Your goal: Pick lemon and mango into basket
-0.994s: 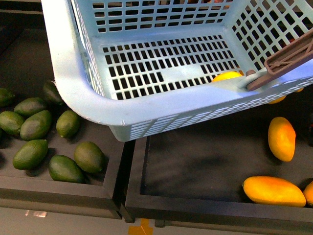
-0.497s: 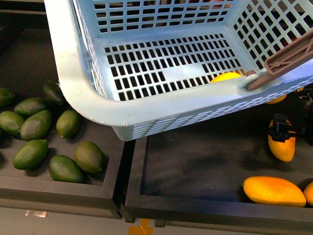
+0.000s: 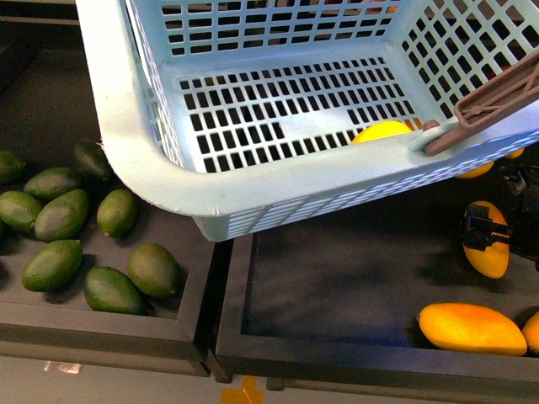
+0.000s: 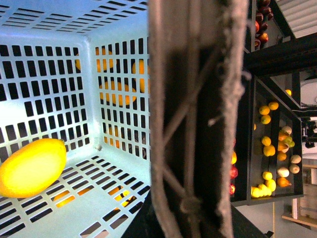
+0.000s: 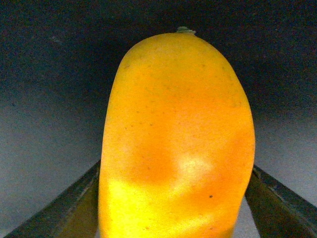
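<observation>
The teal basket (image 3: 160,168) hangs tilted above the trays, and my left gripper is shut on its grey-brown handle (image 4: 198,119); its fingertips show at the bottom of the left wrist view. The handle also shows in the front view (image 3: 497,97). The lemon (image 3: 381,131) lies on the basket floor near the front rim, and also shows in the left wrist view (image 4: 32,168). My right gripper (image 3: 488,229) is open and sits low over a mango (image 3: 488,257) in the right tray. In the right wrist view the mango (image 5: 176,144) fills the gap, with one finger (image 5: 64,208) on each side of it.
A second mango (image 3: 470,328) lies near the right tray's front wall (image 3: 337,358), with another at the far right edge. Several dark green avocados (image 3: 52,263) lie in the left tray. More orange fruit shows behind the basket's slotted wall (image 4: 119,94).
My right gripper has come into view from the right and settled over the mango. The lemon has rolled a little to the left on the basket floor. The basket has barely moved.
</observation>
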